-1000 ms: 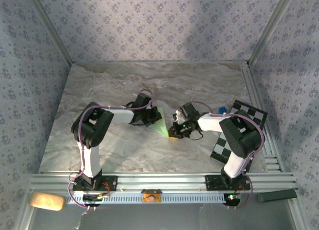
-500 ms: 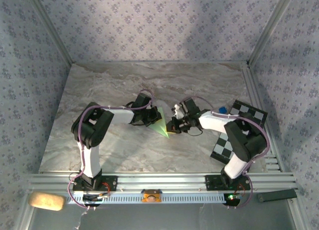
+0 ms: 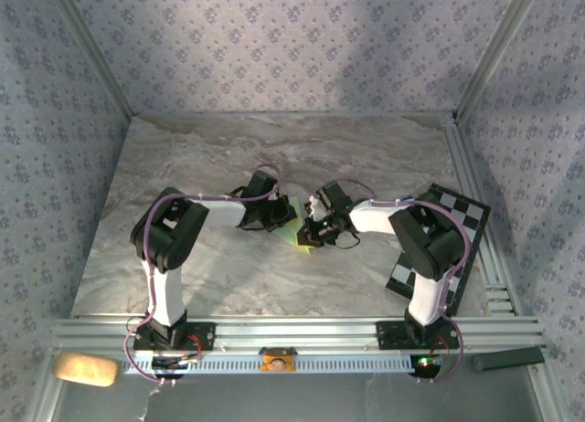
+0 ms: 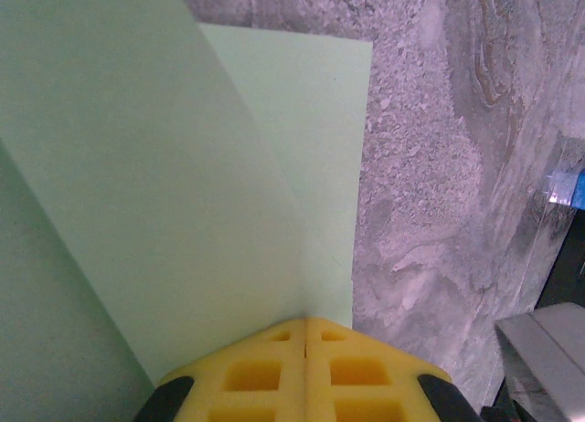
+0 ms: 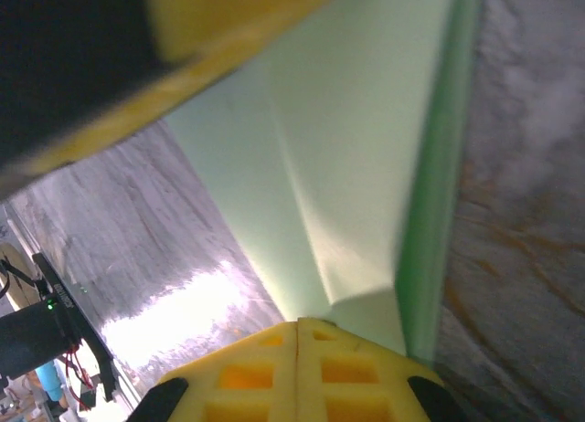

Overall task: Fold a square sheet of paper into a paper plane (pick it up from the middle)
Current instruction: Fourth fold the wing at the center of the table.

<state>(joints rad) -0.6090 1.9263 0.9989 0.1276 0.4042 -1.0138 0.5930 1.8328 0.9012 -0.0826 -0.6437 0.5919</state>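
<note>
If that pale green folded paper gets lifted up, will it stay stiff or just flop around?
Probably floppy: the thin pale green folded paper bends softly where the left arm's yellow fingers pinch it. Its crease may stiffen it slightly along that line. It looks light, so a nudge would likely slide it across the marble-patterned table.

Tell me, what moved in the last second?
The right gripper slid left, toward the left gripper, and closed the last bit onto the paper. With the two grippers closer, less of the green paper shows between them. The left gripper stayed shut on the paper in the same spot. The checkered board did not move.
</note>
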